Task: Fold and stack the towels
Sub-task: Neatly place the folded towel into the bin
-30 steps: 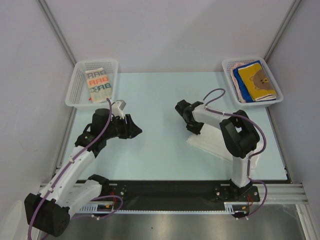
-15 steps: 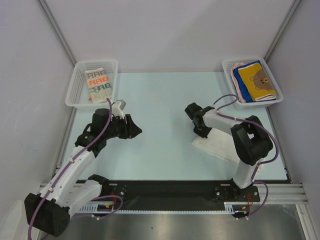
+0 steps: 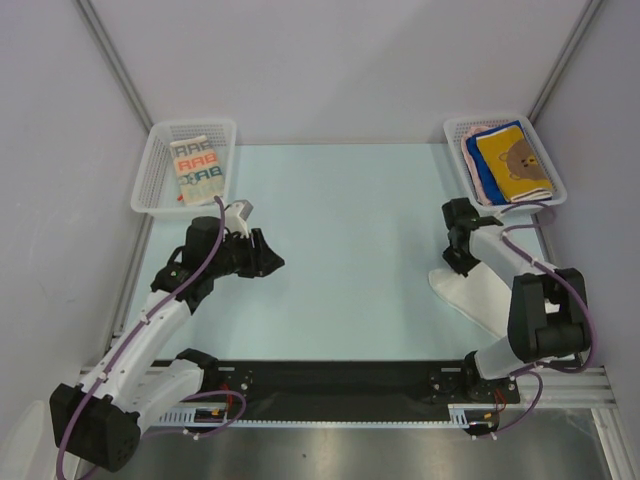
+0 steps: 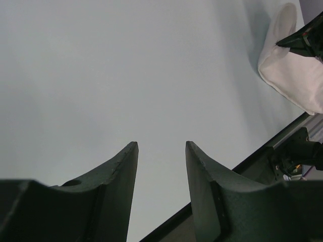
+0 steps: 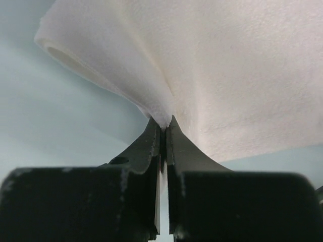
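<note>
White towel (image 3: 470, 293) lies on the pale surface (image 3: 340, 230) at the right in the overhead view, partly under the right arm (image 3: 490, 245). The right jaws are at its far edge, just in front of the right basket (image 3: 455, 130). That basket holds a stack: a yellow-orange bear towel (image 3: 515, 160) on top, a blue towel (image 3: 483, 172) under it, and a pinkish towel (image 3: 480, 130) showing at the back. The left basket (image 3: 150, 190) holds a lettered towel (image 3: 195, 168). The left arm (image 3: 160, 300) hangs over bare surface, well apart from any cloth.

From the left wrist, the left jaws are partly open with nothing between them and only the surface below. The white towel (image 4: 298, 80) shows far off at the upper right, with a rounded fold at its end.

From the right wrist, the right jaws are pressed together and pinching a tuck of the white towel (image 5: 227, 65), which fans out from the pinch. A rolled, doubled edge shows at the upper left.

The cloth looks already folded, so the step in hand appears to be bringing it to the stack. The next move would call for raising the pinched edge high enough to clear the basket rim and then laying the towel flat over the bear towel. Held at a single point, the layers could sag open, so a slow carry would help. The free left jaws could also steady the trailing end.
</note>
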Action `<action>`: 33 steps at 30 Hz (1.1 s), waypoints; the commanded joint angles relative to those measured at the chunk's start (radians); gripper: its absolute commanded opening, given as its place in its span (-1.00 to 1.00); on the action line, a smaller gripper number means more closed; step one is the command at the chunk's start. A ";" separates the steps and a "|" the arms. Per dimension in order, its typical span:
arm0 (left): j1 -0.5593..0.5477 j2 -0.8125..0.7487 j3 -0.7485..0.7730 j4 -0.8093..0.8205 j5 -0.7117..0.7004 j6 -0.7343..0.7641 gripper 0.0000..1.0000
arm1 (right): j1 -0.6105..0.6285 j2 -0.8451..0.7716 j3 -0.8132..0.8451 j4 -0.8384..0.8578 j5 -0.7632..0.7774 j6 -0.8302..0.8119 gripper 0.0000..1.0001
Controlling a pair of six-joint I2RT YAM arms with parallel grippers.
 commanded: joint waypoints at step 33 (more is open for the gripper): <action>0.001 0.017 0.016 0.000 0.006 0.030 -0.03 | -0.548 0.031 0.313 0.217 -0.261 -0.273 -1.00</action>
